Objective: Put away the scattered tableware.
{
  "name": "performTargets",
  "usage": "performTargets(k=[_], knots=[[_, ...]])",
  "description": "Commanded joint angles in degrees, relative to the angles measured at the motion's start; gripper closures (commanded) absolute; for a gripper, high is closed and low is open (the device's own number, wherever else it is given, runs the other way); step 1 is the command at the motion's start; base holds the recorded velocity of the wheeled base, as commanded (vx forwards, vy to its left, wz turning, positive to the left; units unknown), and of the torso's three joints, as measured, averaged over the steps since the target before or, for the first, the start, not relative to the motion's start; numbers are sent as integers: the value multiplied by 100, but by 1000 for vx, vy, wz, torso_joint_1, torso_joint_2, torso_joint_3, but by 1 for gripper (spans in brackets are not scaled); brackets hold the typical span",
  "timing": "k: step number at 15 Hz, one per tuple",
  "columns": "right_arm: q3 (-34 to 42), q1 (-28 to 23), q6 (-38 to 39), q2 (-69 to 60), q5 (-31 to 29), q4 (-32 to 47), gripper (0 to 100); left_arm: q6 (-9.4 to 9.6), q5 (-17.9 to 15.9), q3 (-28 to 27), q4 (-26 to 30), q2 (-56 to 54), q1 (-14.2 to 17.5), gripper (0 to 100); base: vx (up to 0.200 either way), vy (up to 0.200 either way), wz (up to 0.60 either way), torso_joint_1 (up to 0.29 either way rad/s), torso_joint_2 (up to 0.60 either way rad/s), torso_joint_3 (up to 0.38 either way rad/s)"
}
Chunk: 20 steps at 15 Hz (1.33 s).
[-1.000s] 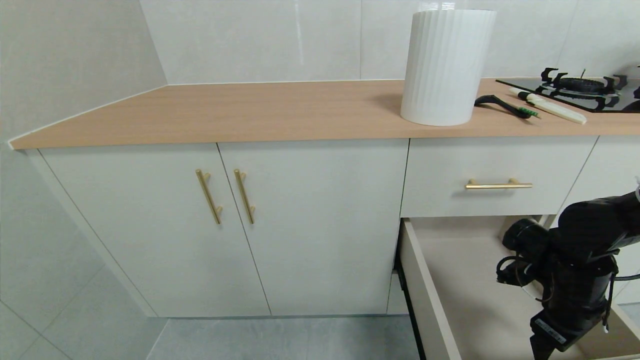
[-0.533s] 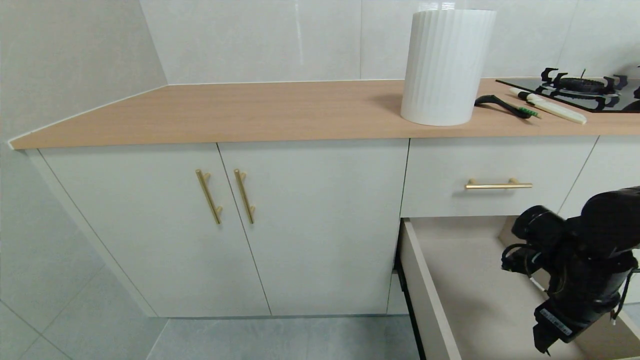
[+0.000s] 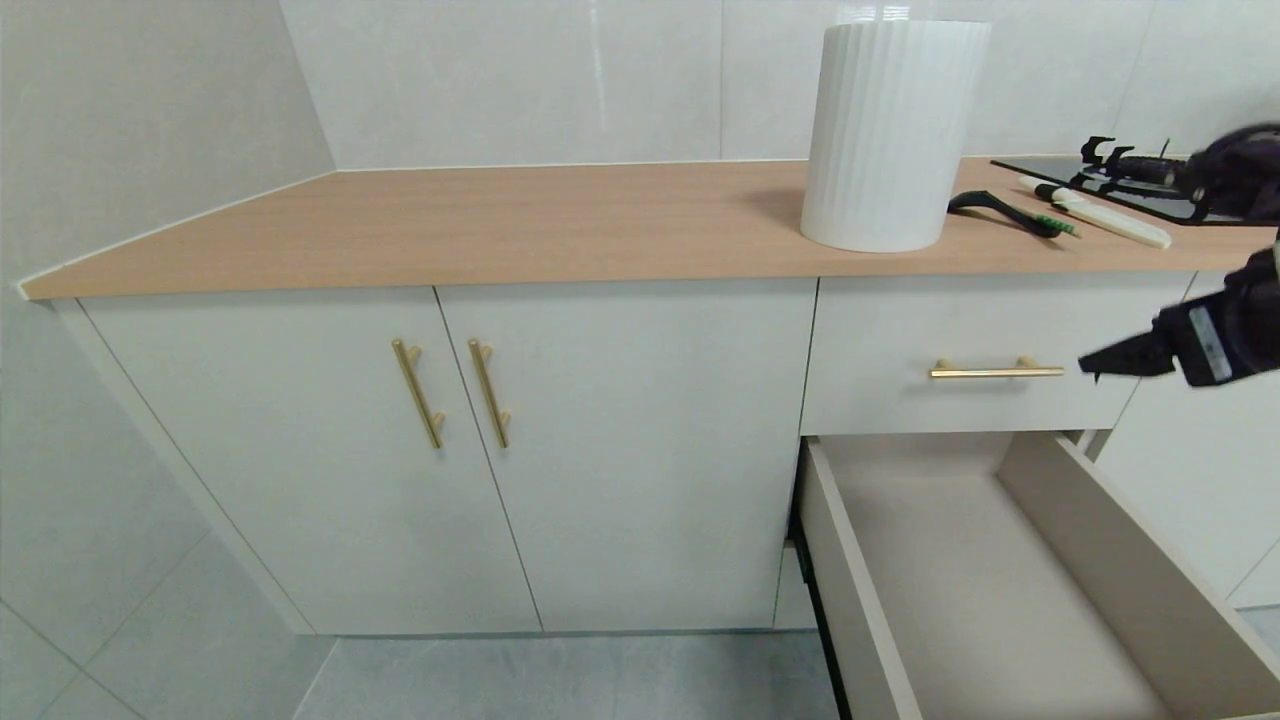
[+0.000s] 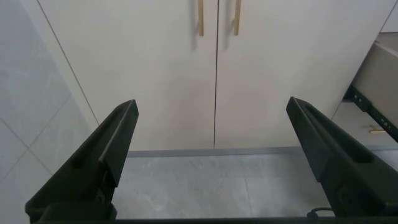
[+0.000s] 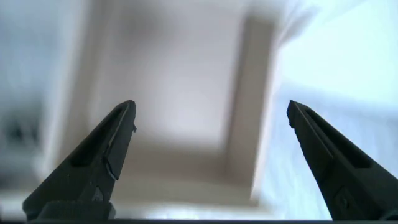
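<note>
On the wooden countertop (image 3: pixel 500 220), at the right, lie a black curved utensil (image 3: pixel 1000 210) with a green tip and a long white utensil (image 3: pixel 1110 222) beside it. They rest between a tall white ribbed container (image 3: pixel 893 130) and the stove. My right gripper (image 3: pixel 1095 364) hangs open in front of the upper drawer's front, above the open lower drawer (image 3: pixel 985 590), holding nothing. In its wrist view the right gripper (image 5: pixel 209 106) looks down into the blurred drawer (image 5: pixel 180 81). My left gripper (image 4: pixel 211 104) is open and empty, low before the cabinet doors (image 4: pixel 217 56).
A black gas stove (image 3: pixel 1150 175) sits at the far right of the counter. The upper drawer with a gold handle (image 3: pixel 997 371) is closed. Two cabinet doors with gold handles (image 3: pixel 450 392) stand closed at the left. Grey tiled floor (image 4: pixel 205 186) lies below.
My right arm has lifted out of the open drawer, rising to the level of the upper drawer front near the right edge. Nothing on the counter has moved.
</note>
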Motion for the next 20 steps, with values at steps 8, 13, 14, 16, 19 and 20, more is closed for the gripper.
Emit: performTargets(k=[8, 13, 14, 16, 19, 20], knots=[[-2000, -825, 770, 1739, -27, -1325, 0, -1, 0, 1, -2, 7, 1, 0, 0, 0, 0, 0, 0, 0], [-2238, -948, 1209, 1923, 280, -1351, 0, -1, 0, 1, -2, 7, 1, 0, 0, 0, 0, 0, 0, 0], [-2282, -975, 1209, 2011, 289, -1377, 0, -1, 0, 1, -2, 7, 1, 0, 0, 0, 0, 0, 0, 0], [-2282, -983, 1200, 2099, 307, -1623, 0, -1, 0, 1, -2, 7, 1, 0, 0, 0, 0, 0, 0, 0], [-2282, -983, 1191, 2248, 298, -1659, 0, -1, 0, 1, -2, 7, 1, 0, 0, 0, 0, 0, 0, 0], [-2308, -983, 1191, 2319, 289, -1659, 0, -1, 0, 1, -2, 7, 1, 0, 0, 0, 0, 0, 0, 0]])
